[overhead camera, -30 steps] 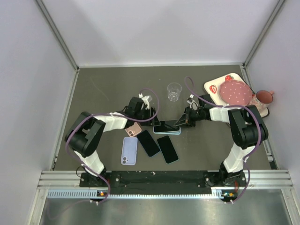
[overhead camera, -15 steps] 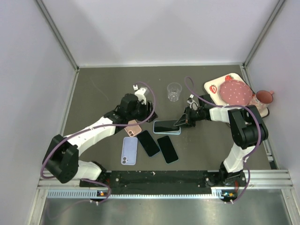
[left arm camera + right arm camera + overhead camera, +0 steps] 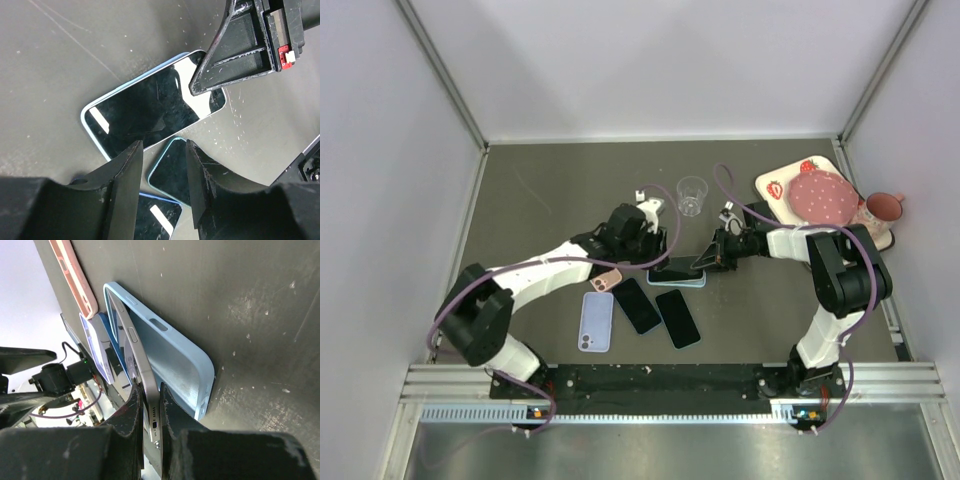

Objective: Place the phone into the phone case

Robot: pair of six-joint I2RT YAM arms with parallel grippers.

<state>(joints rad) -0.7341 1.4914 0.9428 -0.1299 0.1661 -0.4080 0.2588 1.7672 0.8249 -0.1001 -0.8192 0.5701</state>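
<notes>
The phone (image 3: 672,268) has a black screen and silver edge (image 3: 141,371). Its left end sits in the light blue case (image 3: 172,357), and its right end is tilted up out of it. My right gripper (image 3: 150,405) is shut on that raised right end, and it also shows in the top view (image 3: 705,260). My left gripper (image 3: 658,250) is open and empty, hovering well above the phone's left end. In the left wrist view the phone (image 3: 150,107) and the right gripper (image 3: 240,50) lie beyond its fingertips.
A pink case (image 3: 607,277), a lavender phone (image 3: 596,320) and two dark phones (image 3: 638,305) (image 3: 677,318) lie in front of the case. A clear cup (image 3: 692,195) stands behind. A strawberry tray (image 3: 775,185) with a pink plate (image 3: 823,197) and a pink mug (image 3: 885,208) sit far right.
My left arm swung back and left, then came forward and right, so its gripper now sits over the phone's left end. The right gripper has kept hold of the phone.
</notes>
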